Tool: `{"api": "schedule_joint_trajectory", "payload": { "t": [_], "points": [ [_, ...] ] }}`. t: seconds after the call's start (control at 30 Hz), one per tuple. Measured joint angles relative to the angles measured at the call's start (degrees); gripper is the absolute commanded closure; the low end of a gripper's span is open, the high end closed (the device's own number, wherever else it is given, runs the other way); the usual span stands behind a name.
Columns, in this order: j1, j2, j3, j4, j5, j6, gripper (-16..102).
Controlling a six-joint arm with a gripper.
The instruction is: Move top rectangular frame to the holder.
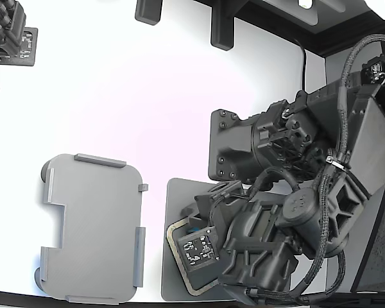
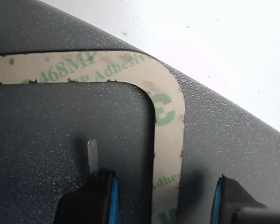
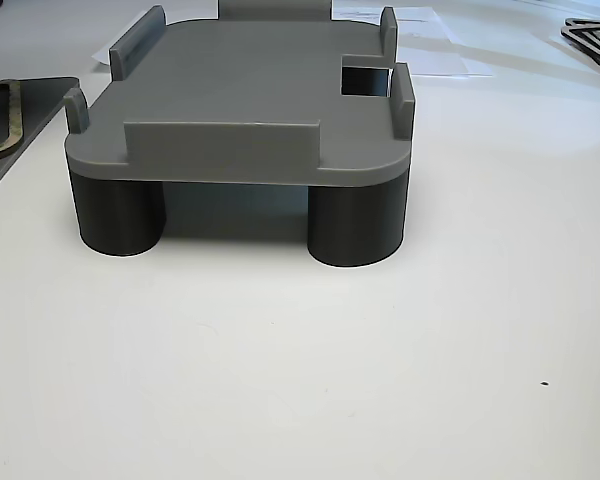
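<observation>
1. The exterior view looks down on a white table (image 1: 179,96). Only this view shows the whole layout: a light grey holder (image 1: 93,228), a dark grey mat (image 1: 179,256) just beside it toward the exterior view's right, and a black robot arm (image 1: 295,212) bent low over the mat.
2. The wrist view alone shows the claw (image 2: 163,196) close up. Its two black fingers (image 2: 91,200) have blue inner pads and stand apart, one on each side of a strip of the frame (image 2: 170,126). No contact with the strip can be seen.
3. The other view, low and level with the table, is the only one showing that the holder (image 3: 240,100) stands raised on short dark round legs (image 3: 355,225). A small piece of the frame (image 3: 5,125) shows at the edge of that picture, lying on the mat (image 3: 20,130) beside the holder.
4. The holder has raised tabs (image 3: 135,45) along its edges and a square notch (image 3: 365,75) on one side. Nothing lies on its flat top.
5. The frame is a thin beige outline with a rounded corner and green printed lettering. It lies flat on the mat, not on the holder, with the mat's dark surface showing through its hollow middle.
6. In the exterior view, only one side of the frame (image 1: 173,239), with two corners, peeks out from under the arm, on the mat's side nearest the holder.
</observation>
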Motion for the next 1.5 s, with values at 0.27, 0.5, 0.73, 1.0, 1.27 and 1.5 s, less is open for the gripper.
{"api": "schedule_joint_trajectory", "payload": {
  "t": [0.27,0.5,0.73,1.0,1.27,1.5],
  "points": [
    [-0.53,-3.60,-2.99,4.04,-1.41,0.00,17],
    [-2.99,-2.72,-2.55,4.04,-3.87,-1.67,11],
    [-3.34,-2.29,-2.20,3.34,-4.83,-2.02,12],
    [-5.19,-1.85,-1.49,3.16,-5.98,-3.34,18],
    [-5.89,-1.76,-1.32,2.64,-6.15,-3.96,46],
    [-5.98,-1.76,-1.32,2.81,-5.89,-3.25,82]
  ]
}}
